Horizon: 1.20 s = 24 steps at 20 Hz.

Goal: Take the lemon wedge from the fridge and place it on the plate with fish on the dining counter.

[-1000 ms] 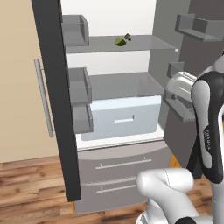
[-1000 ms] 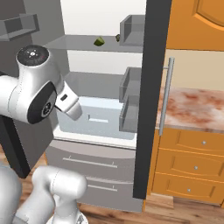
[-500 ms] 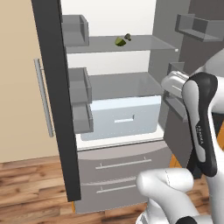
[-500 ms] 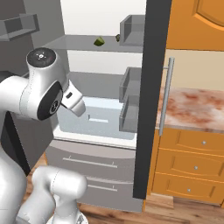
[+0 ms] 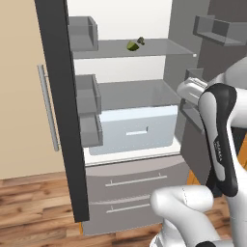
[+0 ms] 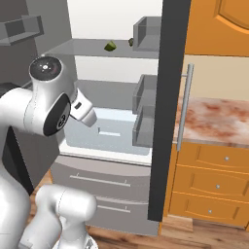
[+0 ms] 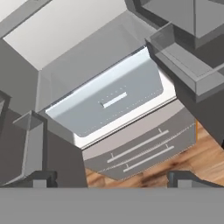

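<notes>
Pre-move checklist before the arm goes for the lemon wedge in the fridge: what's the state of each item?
1. Fridge doors open: ok, the white interior is exposed in both base views.
2. Lemon wedge located: ok, it lies on the upper glass shelf.
3. Lookalike nearby: not ok, a small dark lump sits right beside the wedge.
4. Claw free: ok, nothing lies between the fingertips in the hand view.
5. Claw aimed at wedge: not ok, the hand view looks down at the white crisper drawer and the bottom drawers.
6. Claw height relative to the shelf: cannot tell.
</notes>
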{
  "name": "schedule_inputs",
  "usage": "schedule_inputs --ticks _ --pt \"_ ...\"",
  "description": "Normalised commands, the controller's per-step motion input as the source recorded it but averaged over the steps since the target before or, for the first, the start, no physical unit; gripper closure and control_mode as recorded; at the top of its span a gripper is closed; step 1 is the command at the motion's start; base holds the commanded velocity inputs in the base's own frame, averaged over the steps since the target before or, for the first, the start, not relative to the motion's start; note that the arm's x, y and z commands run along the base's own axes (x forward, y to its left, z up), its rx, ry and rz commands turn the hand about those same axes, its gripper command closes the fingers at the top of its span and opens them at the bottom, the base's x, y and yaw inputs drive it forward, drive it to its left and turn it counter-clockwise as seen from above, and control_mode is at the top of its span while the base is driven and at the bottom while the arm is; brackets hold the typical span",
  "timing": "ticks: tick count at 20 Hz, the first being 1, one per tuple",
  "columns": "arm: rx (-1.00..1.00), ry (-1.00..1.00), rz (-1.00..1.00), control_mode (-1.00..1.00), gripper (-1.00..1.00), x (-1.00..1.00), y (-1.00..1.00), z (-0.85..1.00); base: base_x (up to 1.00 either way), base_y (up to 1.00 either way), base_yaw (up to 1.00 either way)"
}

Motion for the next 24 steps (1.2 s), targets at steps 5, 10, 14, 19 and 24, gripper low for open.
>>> schedule_inputs --ticks 5,10,14,19,24 --pt "0.0 -0.07 0.0 -1.0 -1.0 -0.11 0.0 0.01 0.0 0.0 0.0" --pt "0.0 0.0 0.0 -1.0 -1.0 0.0 0.0 0.0 0.0 0.0 0.0" --pt "-0.02 0.0 0.0 -1.0 -1.0 0.0 0.01 0.0 0.0 0.0 0.0" --pt "-0.16 0.06 0.02 -1.0 -1.0 -0.02 0.04 0.0 0.0 0.0 0.0" --pt "-0.12 -0.02 0.0 -1.0 -1.0 0.0 0.06 0.02 0.0 0.0 0.0"
